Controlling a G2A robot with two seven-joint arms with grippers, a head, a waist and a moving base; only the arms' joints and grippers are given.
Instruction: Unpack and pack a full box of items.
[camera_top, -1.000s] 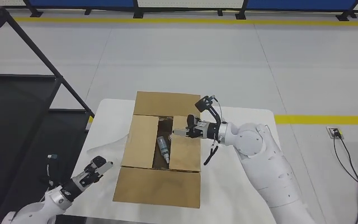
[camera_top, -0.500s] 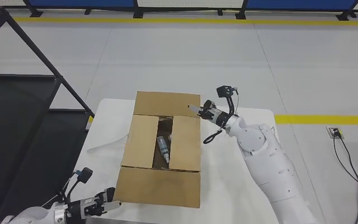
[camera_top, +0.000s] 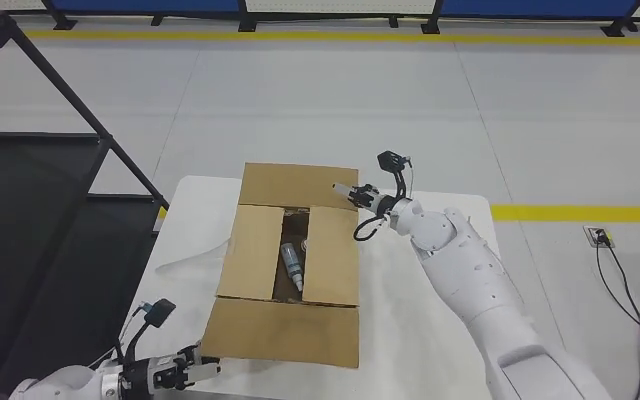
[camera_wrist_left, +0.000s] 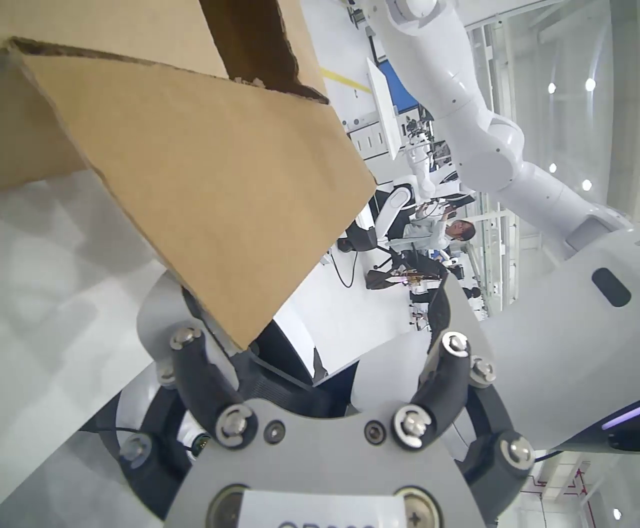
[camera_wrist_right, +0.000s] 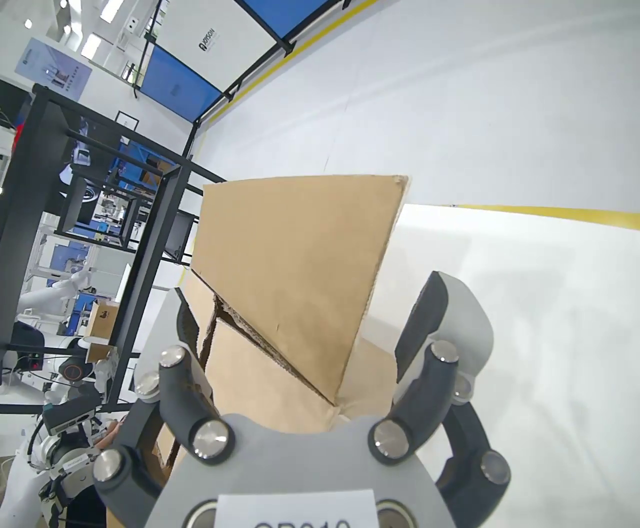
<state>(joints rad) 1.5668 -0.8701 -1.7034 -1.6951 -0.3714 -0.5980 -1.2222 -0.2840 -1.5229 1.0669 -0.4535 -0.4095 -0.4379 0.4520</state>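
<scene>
A brown cardboard box (camera_top: 250, 255) stands mid-table with its two side flaps nearly folded in. Through the gap between them a grey bottle (camera_top: 292, 265) shows inside. My right gripper (camera_top: 343, 187) is at the box's far right corner, open, and the far flap (camera_wrist_right: 295, 260) has its edge between the fingers (camera_wrist_right: 435, 310). Off the box's near left corner is my left gripper (camera_top: 208, 367), also open. A corner of the near flap (camera_wrist_left: 200, 165) lies between its fingers (camera_wrist_left: 200, 360).
The white table (camera_top: 420, 320) has bare surface right of the box and a narrower strip to its left. A black metal frame (camera_top: 90, 150) stands beyond the table's left side. Open floor lies behind the table.
The right gripper left the right side flap and went to the box's far right corner. The left arm swung from the table's left side to the box's near left corner.
</scene>
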